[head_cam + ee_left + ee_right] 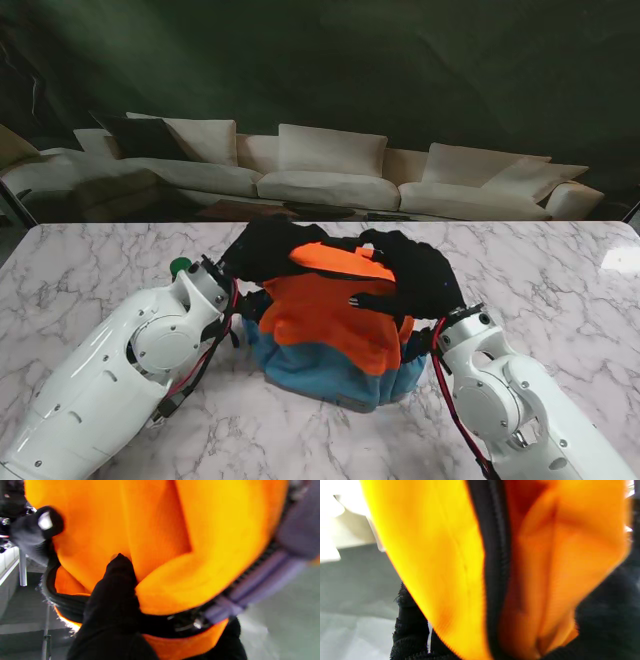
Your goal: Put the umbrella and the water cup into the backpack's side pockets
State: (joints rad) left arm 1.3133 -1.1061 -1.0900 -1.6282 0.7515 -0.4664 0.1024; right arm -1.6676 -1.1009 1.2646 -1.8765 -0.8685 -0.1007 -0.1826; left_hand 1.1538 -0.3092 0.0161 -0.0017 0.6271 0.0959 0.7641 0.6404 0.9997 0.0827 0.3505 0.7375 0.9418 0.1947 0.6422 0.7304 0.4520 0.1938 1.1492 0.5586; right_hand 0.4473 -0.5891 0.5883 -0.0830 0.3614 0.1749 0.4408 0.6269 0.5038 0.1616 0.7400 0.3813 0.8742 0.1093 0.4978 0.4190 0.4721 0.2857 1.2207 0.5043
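Backpack [335, 335], orange upper with a blue base, sits mid-table on the marble table [90, 260], between the two arms. Both hands wear black gloves.

Left hand [268, 250] lies on the far left top of the pack. Left wrist view: one black finger presses into a fold of orange fabric [175, 530], a black strap [62, 602] curving just beside it, a grey zipper band [257, 585] running along the edge. Whether the fingers [120, 580] pinch the cloth or merely rest on it, cannot tell.

Right hand [415, 275] lies over the right top of the pack, only the thumb across the orange panel. Right wrist view: orange fabric split by a black zipper line [495, 555], very close and blurred; grip cannot be told.

Small green-capped object [180, 266] shows just behind the left forearm, at the pack's left side; too hidden to name. Umbrella not made out.

Beige sofa [320, 170] beyond the table.
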